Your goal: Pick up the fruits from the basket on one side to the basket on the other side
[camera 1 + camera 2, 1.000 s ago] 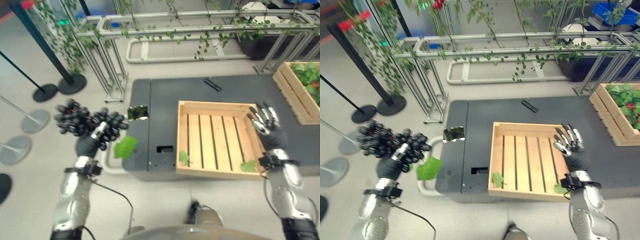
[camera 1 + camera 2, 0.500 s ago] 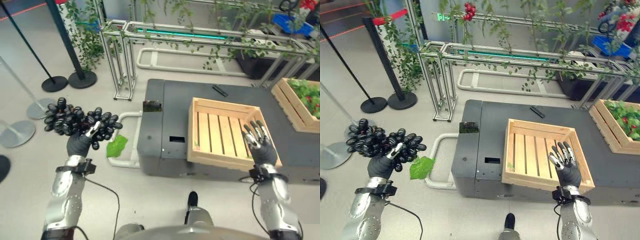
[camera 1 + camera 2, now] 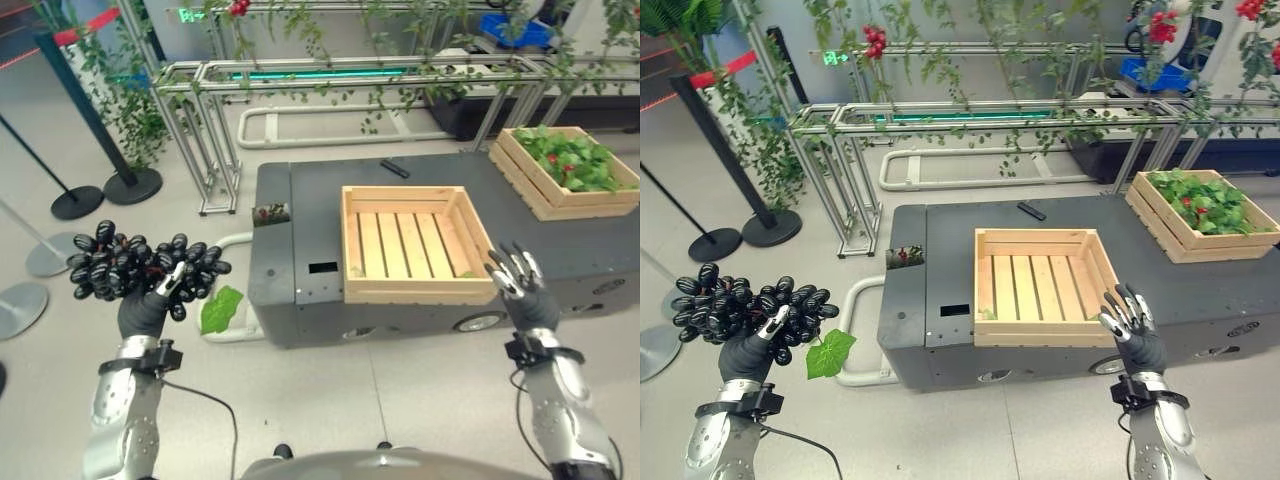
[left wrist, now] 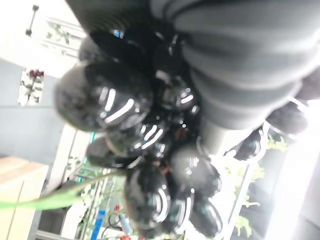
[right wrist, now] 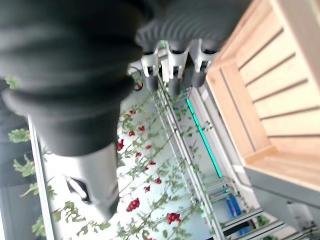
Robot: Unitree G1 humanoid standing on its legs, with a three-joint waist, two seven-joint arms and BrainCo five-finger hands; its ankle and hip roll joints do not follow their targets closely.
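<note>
- Grapes (image 3: 140, 270): one dark bunch, held up in the left hand (image 3: 143, 312), off the bench's left side over the floor, well apart from both crates. One green leaf (image 3: 221, 309) hangs from it.
- Left hand: fingers curled into the bunch from below; the left wrist view shows glossy berries (image 4: 150, 165) packed tight against the dark cover.
- Right hand (image 3: 1135, 335): fingers spread and straight, holding nothing, just in front of the bench edge near the empty crate's right corner.
- Handling, my read: bunch looks soft and loosely jointed, berries glossy so likely slippery, and it will sag and swing. Light enough for one hand. Best hold is cupped under the mass or at the stem; squeezing risks popping berries off.
- Count: one grape bunch, two wooden crates on the dark bench (image 3: 300, 200) – one empty slatted crate (image 3: 410, 245) in the middle, one crate (image 3: 565, 170) at the far right filled with greenery and red fruit.
- One small black object (image 3: 394, 168) lies behind the empty crate; can't tell what.
</note>
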